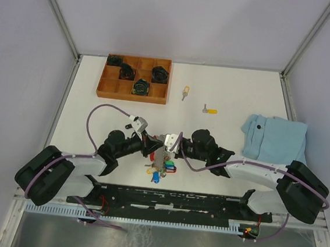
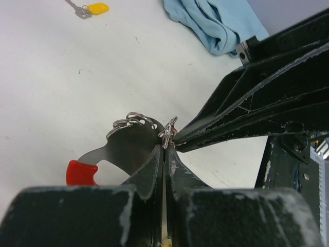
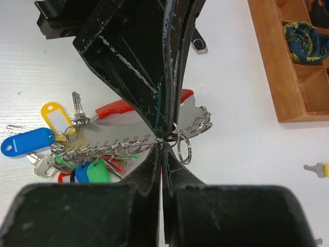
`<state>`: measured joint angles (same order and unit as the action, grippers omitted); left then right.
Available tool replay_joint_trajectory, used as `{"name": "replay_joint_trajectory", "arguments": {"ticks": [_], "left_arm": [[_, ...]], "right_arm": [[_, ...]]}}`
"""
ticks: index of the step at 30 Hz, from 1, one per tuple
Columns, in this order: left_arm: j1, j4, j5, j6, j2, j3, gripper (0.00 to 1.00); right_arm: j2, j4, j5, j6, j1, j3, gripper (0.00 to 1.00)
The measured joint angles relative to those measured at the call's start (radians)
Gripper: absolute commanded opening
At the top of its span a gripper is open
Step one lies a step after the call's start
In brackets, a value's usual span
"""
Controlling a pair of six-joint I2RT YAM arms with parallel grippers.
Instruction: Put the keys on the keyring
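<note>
The left pincer (image 2: 165, 150) and right pincer (image 3: 161, 148) meet tip to tip, both squeezed tight on the keyring (image 3: 110, 135). Two yellow-tagged keys (image 1: 210, 111) lie well beyond them.

Top view high behind the arm bases (image 1: 80, 179), looking down on the whole table (image 1: 226, 94), wrist views close, facing each other, sharing the keyring (image 2: 128, 146) (image 3: 115, 139)

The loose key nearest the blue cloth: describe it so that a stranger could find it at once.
In the top view, find the light-blue cloth on the right of the table. Just left of its far corner lies a small silver key with a yellow tag. Unlike the other loose key, beside the wooden tray, it lies crosswise, tag pointing toward the cloth.
</note>
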<state>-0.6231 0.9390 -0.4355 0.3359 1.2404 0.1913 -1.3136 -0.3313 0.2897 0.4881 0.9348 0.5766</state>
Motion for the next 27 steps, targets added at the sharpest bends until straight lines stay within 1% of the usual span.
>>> {"name": "replay_joint_trajectory", "arguments": {"ticks": [4, 9, 14, 15, 18, 20, 23, 27], "left_arm": [[0.000, 0.106, 0.051, 0.047, 0.029, -0.042, 0.03], [-0.002, 0.202, 0.103, 0.080, 0.070, -0.076, 0.03], [-0.008, 0.260, 0.132, 0.098, 0.076, -0.098, 0.03], [-0.008, 0.263, 0.135, 0.101, 0.076, -0.098, 0.06], [-0.008, 0.262, 0.135, 0.101, 0.072, -0.098, 0.19], [-0.007, 0.235, 0.139, 0.094, 0.046, -0.097, 0.27], [-0.006, 0.170, 0.145, 0.058, -0.031, -0.082, 0.35], [-0.005, 0.057, 0.132, -0.010, -0.130, -0.053, 0.40]], "right_arm": [[-0.038, -0.059, -0.034, -0.032, 0.023, -0.007, 0.01], [-0.070, -0.097, -0.060, -0.049, 0.040, -0.008, 0.01], [-0.069, -0.112, -0.060, -0.050, 0.043, -0.008, 0.01], [-0.069, -0.113, -0.062, -0.048, 0.043, -0.007, 0.01], [-0.065, -0.090, -0.064, -0.024, 0.042, 0.003, 0.01], [-0.054, -0.027, -0.056, 0.003, 0.032, 0.028, 0.01], [-0.038, 0.087, -0.022, 0.044, 0.006, 0.067, 0.01], [-0.036, 0.243, 0.019, 0.112, -0.027, 0.144, 0.01]]}}
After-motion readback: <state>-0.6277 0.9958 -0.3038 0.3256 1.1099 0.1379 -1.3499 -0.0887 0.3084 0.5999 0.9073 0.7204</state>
